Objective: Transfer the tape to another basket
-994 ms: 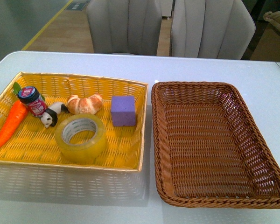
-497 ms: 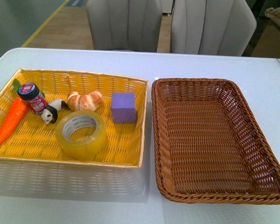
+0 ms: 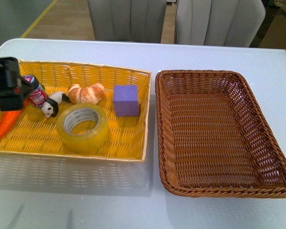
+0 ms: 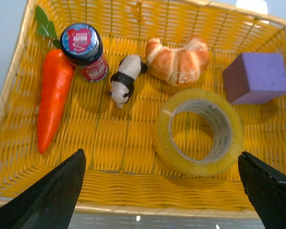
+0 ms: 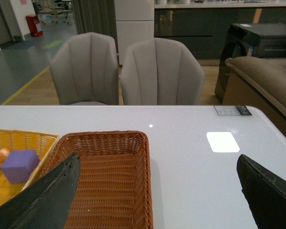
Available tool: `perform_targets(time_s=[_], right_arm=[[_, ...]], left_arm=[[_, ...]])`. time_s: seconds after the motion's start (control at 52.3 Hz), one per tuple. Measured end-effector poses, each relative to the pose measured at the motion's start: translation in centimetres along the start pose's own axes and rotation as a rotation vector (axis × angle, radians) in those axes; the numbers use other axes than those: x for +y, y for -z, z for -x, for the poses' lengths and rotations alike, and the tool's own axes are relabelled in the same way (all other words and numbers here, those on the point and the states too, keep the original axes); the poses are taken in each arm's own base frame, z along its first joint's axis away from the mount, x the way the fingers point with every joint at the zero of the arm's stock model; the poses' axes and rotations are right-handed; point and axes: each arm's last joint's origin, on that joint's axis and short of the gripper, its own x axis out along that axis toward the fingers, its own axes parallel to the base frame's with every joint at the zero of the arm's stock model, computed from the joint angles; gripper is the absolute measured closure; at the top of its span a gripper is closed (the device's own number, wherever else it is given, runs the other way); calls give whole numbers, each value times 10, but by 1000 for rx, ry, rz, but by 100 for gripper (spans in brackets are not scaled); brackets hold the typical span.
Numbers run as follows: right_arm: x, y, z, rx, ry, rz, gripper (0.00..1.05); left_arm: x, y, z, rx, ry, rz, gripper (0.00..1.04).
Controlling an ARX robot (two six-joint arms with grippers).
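The tape point(image 3: 82, 127), a large yellowish roll with a white core, lies flat in the yellow basket point(image 3: 71, 156), toward its front middle. It also shows in the left wrist view point(image 4: 163, 140). The dark brown wicker basket point(image 3: 214, 138) stands empty to the right of the yellow one, and it shows in the right wrist view point(image 5: 105, 181). My left gripper point(image 3: 12, 90) hangs over the yellow basket's left end, open and empty. In its own view, the left gripper point(image 4: 160, 152) has its jaws wide apart above the basket's near edge. My right gripper point(image 5: 157, 155) is open and empty above the table beside the brown basket.
The yellow basket also holds a carrot point(image 3: 4, 125), a small jar point(image 3: 36, 93), a panda figure point(image 3: 51, 106), a croissant point(image 3: 86, 93) and a purple cube point(image 3: 126, 99). Two grey chairs point(image 3: 126, 19) stand behind the white table point(image 3: 86, 200).
My left gripper has come into the front view at the left, over the yellow basket's left end. The view has shifted slightly. The tape and other objects have not moved.
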Motion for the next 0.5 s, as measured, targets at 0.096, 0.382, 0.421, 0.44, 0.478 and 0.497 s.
perform_targets(time_s=[0.096,0.382,0.421,0.44,0.478,0.497], right_arm=[[0,0,0,0,0,0,9],[0,0,0,0,0,0,9],[0,0,0,0,0,0,9],[0,0,0,0,0,0,9],[0,0,0,0,0,0,9],[0,0,0,0,0,0,9]], left_arm=[[-2,7,-23,52,-13,3,9],[-10,18,-63,158,-19,29,9],[-12,18,-67,166,-17,34,9],[-13,18,-69,173,-17,34,9],[-14,17,-72,181,-16,35,9],[-15,17,-73,184,-16,36,9]])
